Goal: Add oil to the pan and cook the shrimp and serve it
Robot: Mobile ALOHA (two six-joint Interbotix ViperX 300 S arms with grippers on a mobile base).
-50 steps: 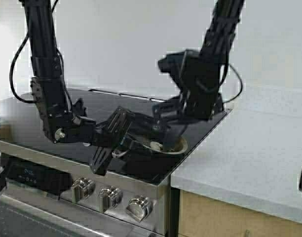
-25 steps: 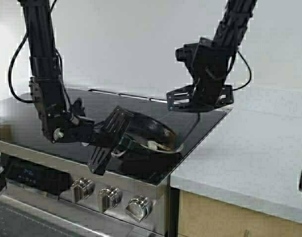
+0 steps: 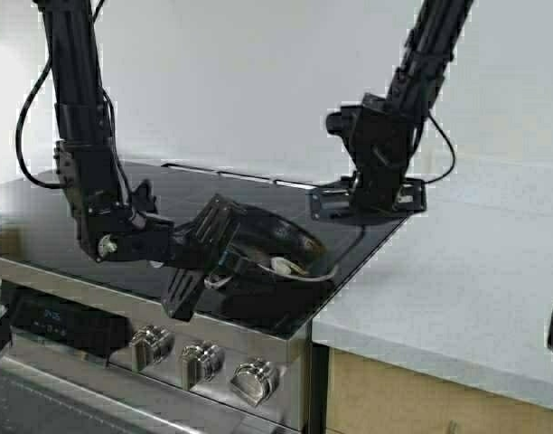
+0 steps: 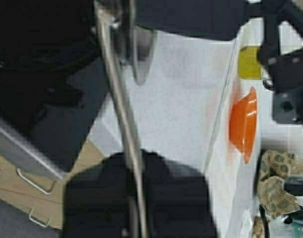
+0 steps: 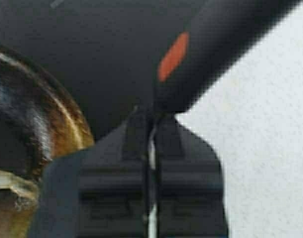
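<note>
The pan point(image 3: 275, 237) is tipped up on its edge on the black stovetop point(image 3: 177, 185), its dark inside facing right. My left gripper point(image 3: 213, 249) is shut on the pan's metal handle point(image 4: 123, 106), which runs between its fingers point(image 4: 134, 158). The shrimp point(image 3: 283, 266), a small pale piece, lies at the pan's low rim. My right gripper point(image 3: 360, 210) hangs above and right of the pan, shut on a black-handled utensil point(image 5: 211, 54) with an orange mark. The utensil's thin end point(image 3: 347, 246) reaches down toward the pan's rim point(image 5: 57, 116). The oil point(image 4: 249, 62) shows as a yellow patch on the counter.
A pale counter point(image 3: 457, 280) adjoins the stove on the right. An orange bowl point(image 4: 243, 124) and a patterned cloth point(image 4: 277, 176) sit on it. Stove knobs point(image 3: 204, 362) line the front panel below the pan.
My right gripper came down a little and moved right with the utensil. My left gripper kept the pan tipped up on its edge.
</note>
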